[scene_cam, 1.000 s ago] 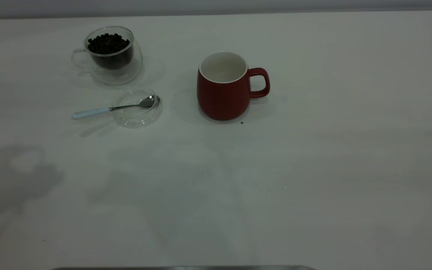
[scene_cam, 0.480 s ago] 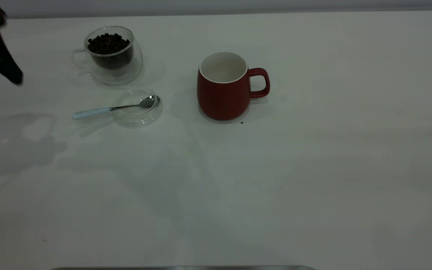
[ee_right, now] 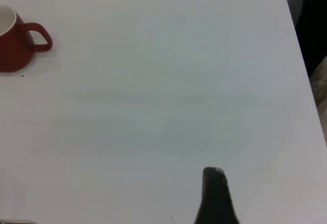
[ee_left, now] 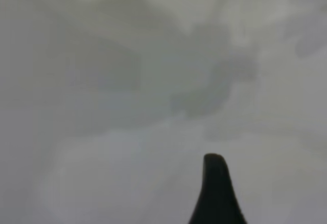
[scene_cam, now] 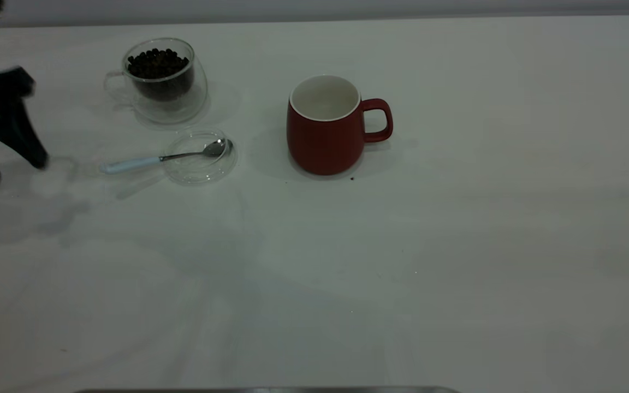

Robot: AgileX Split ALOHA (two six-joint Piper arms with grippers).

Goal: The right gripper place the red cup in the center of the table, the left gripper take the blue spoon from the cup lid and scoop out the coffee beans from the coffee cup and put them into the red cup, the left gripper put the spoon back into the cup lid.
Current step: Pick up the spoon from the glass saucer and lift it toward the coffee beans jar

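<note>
Black left pincer (scene_cam: 11,172), blurred and edge-cropped, gapes empty beside blue spoon (scene_cam: 153,159).

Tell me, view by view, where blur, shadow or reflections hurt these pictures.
Exterior view: left gripper smeared by motion at the left edge, soft arm shadows across the table; the cup lid nearly vanishes against white. Left wrist view: hazy, only a dark finger shows. Right wrist view: sharp, red cup clear.

Red cup (scene_cam: 325,128): upright, white inside, handle to view right, mid table (scene_cam: 456,245). Coffee cup (scene_cam: 162,81): clear glass, upright, w/ coffee beans (scene_cam: 157,63), far left. Cup lid (scene_cam: 200,155) just in front of it; blue spoon (scene_cam: 156,159) bowl in lid, handle out over table to view left.
</note>
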